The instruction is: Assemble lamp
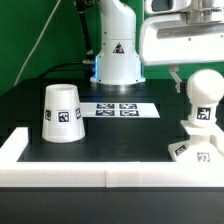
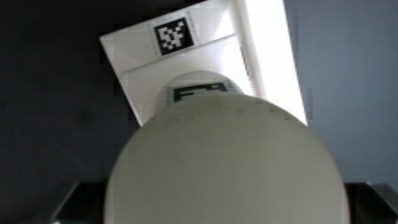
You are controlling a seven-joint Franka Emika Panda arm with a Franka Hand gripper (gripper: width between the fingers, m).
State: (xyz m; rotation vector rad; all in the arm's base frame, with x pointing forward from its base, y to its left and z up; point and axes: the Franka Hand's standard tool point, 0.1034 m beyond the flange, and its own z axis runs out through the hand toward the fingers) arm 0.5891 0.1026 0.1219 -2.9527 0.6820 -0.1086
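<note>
Gripper (image 1: 198,74), jaws closed on the rounded head, holds the bulb (image 1: 203,95), which stands upright, neck down, on the base (image 1: 192,150) at the exterior view's right, its long axis running straight down below the gripper.

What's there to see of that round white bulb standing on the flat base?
The bulb looks like smooth white plastic: a rounded head over a narrower neck bearing a black-and-white square tag. It stands upright on the flat square base at the exterior view's right, touching nothing else that shows but the gripper's jaws. Whether it is fastened cannot be told.
</note>
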